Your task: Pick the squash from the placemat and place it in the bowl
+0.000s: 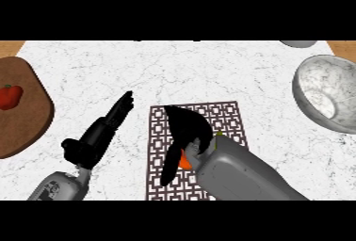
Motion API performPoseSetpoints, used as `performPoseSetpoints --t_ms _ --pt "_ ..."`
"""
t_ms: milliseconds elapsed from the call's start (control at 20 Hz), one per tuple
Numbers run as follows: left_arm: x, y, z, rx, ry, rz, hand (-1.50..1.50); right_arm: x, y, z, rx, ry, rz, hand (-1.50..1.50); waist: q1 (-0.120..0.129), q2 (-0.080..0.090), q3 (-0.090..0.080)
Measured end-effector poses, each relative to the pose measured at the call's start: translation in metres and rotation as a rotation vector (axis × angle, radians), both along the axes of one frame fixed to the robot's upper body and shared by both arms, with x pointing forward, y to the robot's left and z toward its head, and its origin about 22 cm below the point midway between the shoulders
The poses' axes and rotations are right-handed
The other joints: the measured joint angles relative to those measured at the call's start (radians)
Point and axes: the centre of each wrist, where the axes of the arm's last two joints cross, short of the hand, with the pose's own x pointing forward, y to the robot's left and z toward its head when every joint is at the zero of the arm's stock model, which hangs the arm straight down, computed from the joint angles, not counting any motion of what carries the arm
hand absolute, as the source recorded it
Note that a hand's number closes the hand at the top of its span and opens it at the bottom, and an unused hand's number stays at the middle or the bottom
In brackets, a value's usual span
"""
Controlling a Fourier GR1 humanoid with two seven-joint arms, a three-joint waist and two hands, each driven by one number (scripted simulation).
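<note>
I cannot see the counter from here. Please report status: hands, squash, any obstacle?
Right hand down on placemat, curled over squash, only an orange sliver and a yellow-green tip showing. Left hand open, beside the mat. Bowl far right, counter between bare.

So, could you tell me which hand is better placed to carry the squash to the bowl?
The right hand: its fingers curl over the orange squash on the placemat, and the bowl lies on its side. The left hand is open, beside the mat.
</note>
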Motion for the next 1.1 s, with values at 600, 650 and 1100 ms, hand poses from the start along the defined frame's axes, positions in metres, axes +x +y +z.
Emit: performPoseSetpoints --t_ms 600,650,1100 --pt "-0.004 -0.003 0.002 0.001 0.006 0.001 0.00 -0.019 0.019 -0.014 -0.093 -0.127 0.029 -1.50 -0.005 -0.002 0.001" --pt "-0.005 -0.003 0.002 0.000 0.005 0.004 0.00 -0.019 0.021 -0.016 -0.108 -0.139 0.026 -1.50 -0.005 -0.001 0.001" --pt "-0.002 0.001 0.006 -0.002 -0.001 0.009 0.00 -0.023 0.008 -0.043 -0.189 -0.169 -0.019 -1.50 -0.010 0.000 0.001"
